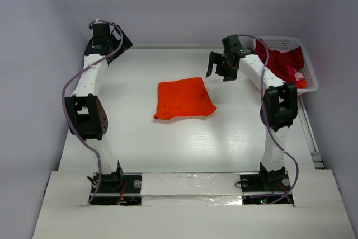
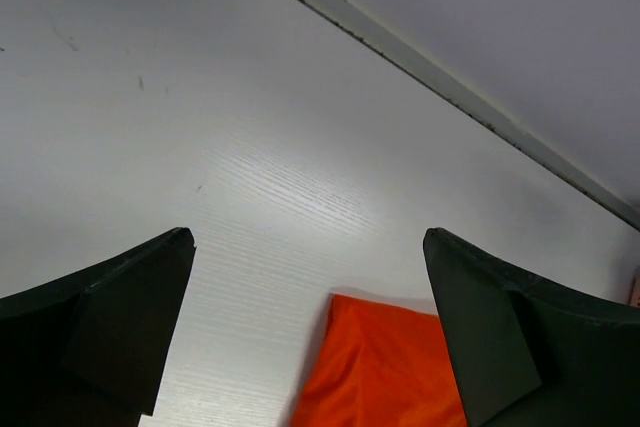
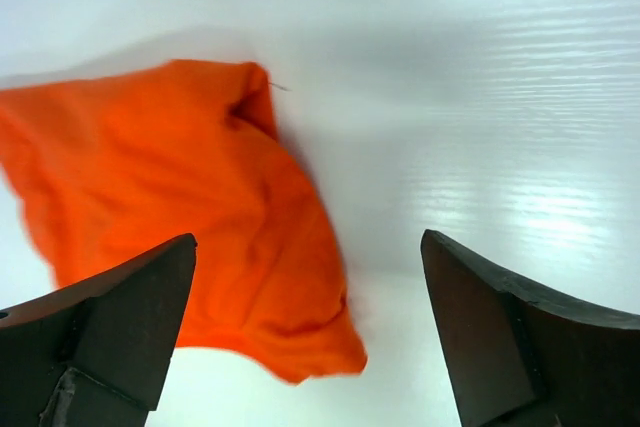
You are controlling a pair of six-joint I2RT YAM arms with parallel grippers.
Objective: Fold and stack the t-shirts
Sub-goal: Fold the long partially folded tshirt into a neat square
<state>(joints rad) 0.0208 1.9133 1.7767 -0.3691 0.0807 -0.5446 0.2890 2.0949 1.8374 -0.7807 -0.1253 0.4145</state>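
One orange t-shirt (image 1: 184, 99) near right end effector (image 1: 218, 71), not touching.

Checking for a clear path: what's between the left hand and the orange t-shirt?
Nothing but bare white table. The left wrist view shows it between the left hand and the orange t-shirt, and the top view agrees.

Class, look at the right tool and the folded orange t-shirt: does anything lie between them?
Nothing visible does. The right tool hangs open just beyond the orange t-shirt, with only bare table between them.
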